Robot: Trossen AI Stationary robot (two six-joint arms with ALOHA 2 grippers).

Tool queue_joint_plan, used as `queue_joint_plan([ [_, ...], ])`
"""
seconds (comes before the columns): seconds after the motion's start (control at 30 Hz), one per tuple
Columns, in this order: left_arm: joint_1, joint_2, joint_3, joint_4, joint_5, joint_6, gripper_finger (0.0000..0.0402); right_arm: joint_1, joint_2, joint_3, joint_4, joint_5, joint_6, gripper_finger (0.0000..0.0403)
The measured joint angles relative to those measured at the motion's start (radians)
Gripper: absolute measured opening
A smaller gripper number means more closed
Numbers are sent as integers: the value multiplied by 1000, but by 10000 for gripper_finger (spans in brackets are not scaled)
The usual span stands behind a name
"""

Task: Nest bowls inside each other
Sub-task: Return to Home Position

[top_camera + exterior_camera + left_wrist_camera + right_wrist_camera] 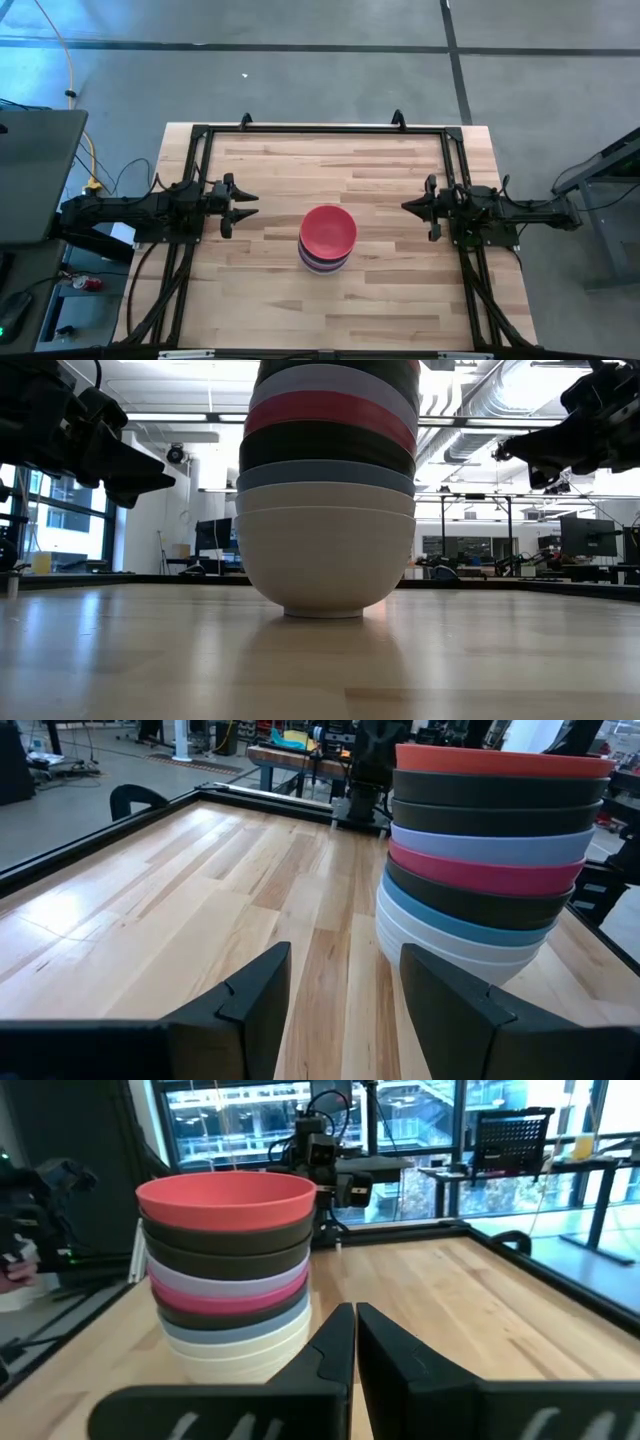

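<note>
Red bowl (328,228) tops one nine-bowl stack (480,905).

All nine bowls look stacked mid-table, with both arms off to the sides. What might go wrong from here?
1. The stack of bowls is tall and rests only on the small foot of the bottom white bowl, so a knock to the table might topple it.
2. The left hand, open, and the right hand, shut, both point at the stack from either side. Any forward drift could strike it.
</note>
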Motion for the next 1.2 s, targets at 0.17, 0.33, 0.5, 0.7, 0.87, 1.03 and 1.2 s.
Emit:
queue_joint_plan([
  [0.17, 0, 0, 0, 0, 0, 12, 179, 0, 0, 0, -1, -9, 16, 6],
  [0.33, 0, 0, 0, 0, 0, 12, 179, 0, 0, 0, -1, -9, 16, 6],
  [0.5, 0, 0, 0, -5, -2, 23, 179, 0, 0, -1, -1, -9, 16, 6],
  [0.7, 0, 0, 0, 15, -57, 40, 179, 0, 0, -1, -1, -9, 32, 6],
  [0.87, 0, 0, 0, 47, -36, 90, 179, 0, 0, -1, -2, -9, 31, 6],
  [1.03, 0, 1, 0, -7, 30, 102, 179, 2, 28, 0, -12, -67, 16, 7],
  [1.2, -1, 25, 0, -1, 29, 86, 179, 2, 102, 0, -13, -63, 41, 7],
])
